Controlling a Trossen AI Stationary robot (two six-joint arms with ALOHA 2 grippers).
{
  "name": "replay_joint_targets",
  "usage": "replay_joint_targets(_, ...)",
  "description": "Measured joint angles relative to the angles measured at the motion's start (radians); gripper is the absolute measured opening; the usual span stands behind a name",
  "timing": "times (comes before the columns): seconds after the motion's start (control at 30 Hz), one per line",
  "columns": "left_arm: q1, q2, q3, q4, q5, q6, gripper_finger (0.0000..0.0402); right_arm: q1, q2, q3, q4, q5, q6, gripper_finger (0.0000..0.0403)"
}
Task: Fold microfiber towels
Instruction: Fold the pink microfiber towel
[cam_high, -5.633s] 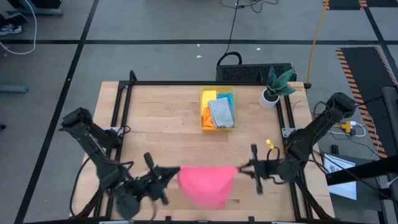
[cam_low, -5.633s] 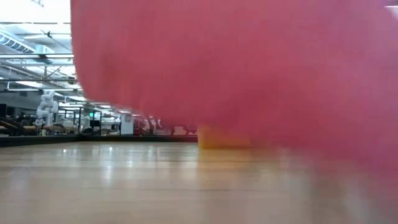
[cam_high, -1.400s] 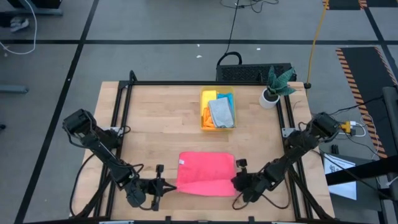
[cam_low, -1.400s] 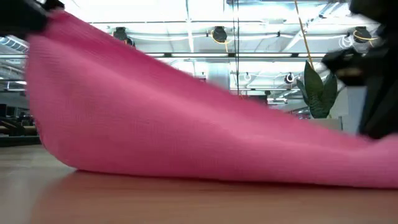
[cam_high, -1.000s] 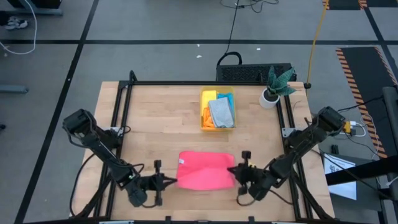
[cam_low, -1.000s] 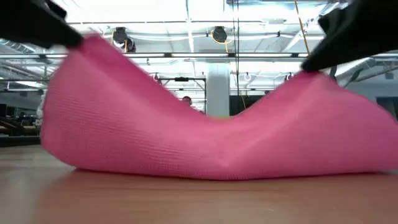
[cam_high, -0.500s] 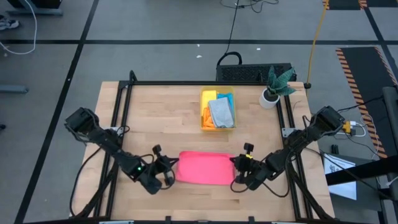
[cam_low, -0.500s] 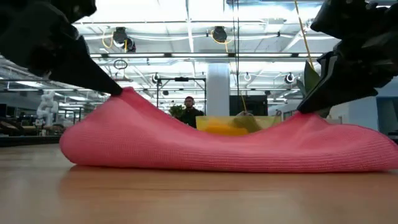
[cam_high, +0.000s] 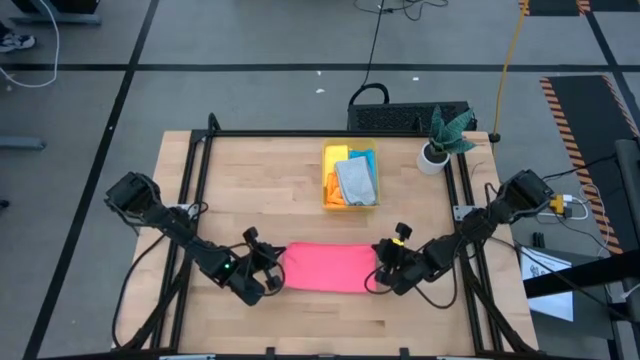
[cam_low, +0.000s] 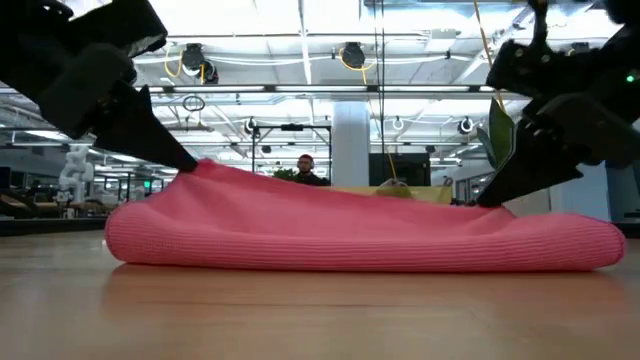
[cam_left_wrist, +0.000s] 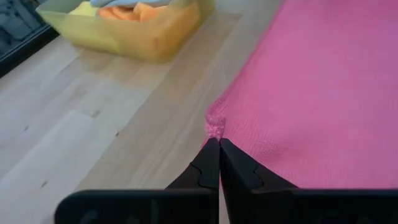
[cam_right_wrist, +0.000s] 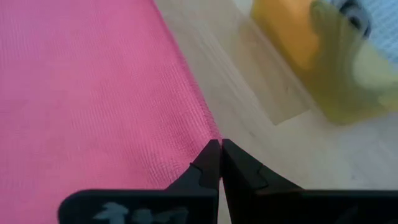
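Observation:
A pink towel (cam_high: 330, 268) lies doubled over on the wooden table (cam_high: 250, 190), a strip running left to right, also seen in the low view (cam_low: 360, 238). My left gripper (cam_high: 276, 266) is shut at its left end and my right gripper (cam_high: 380, 266) is shut at its right end. Yellow, blue, grey and orange towels sit in a yellow bin (cam_high: 350, 176) farther back. My left gripper pinches the far left corner of the towel's upper layer (cam_left_wrist: 214, 127) between its two fingers, at their tips. The fingers slant down from the table's left. That corner (cam_low: 203, 166) stands a little raised; the rest lies on the table. My right gripper pinches the far right corner of the upper layer (cam_right_wrist: 210, 135) between its two fingertips. Its fingers slant down from the table's right. The corner (cam_low: 487, 206) sits almost down on the lower layer, and the cloth between the two holds is slack.
The yellow bin (cam_left_wrist: 124, 28) stands just beyond the towel toward the far edge. A potted plant (cam_high: 440, 140) is at the far right corner. A black frame (cam_high: 200, 140) rims the table. Bare wood lies near the front edge and at the far left.
Both grippers have gone toward the far edge and down, rolling as they went, and have opened and shut again on the pink towel's corners. The lifted near half has come over onto the far half. The towel now lies as a low, narrower strip.

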Motion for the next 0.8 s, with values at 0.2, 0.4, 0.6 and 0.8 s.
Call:
replay_joint_targets(0.2,0.018,0.000,-0.070,0.080,-0.009,-0.011,0.0003,-0.023,0.001,-0.042,0.015,0.015,0.007,0.0000)
replay_joint_targets(0.4,0.022,0.000,-0.155,0.258,-0.001,0.019,0.0010,-0.033,0.001,-0.068,0.050,-0.013,0.022,0.0000)
replay_joint_targets(0.6,0.025,0.000,-0.189,0.336,0.006,0.070,0.0004,-0.033,0.001,-0.076,0.163,-0.038,-0.088,0.0000)
replay_joint_targets(0.8,0.030,0.000,-0.189,0.493,0.032,0.205,0.0006,-0.029,-0.054,-0.076,0.124,-0.064,-0.095,0.0000)
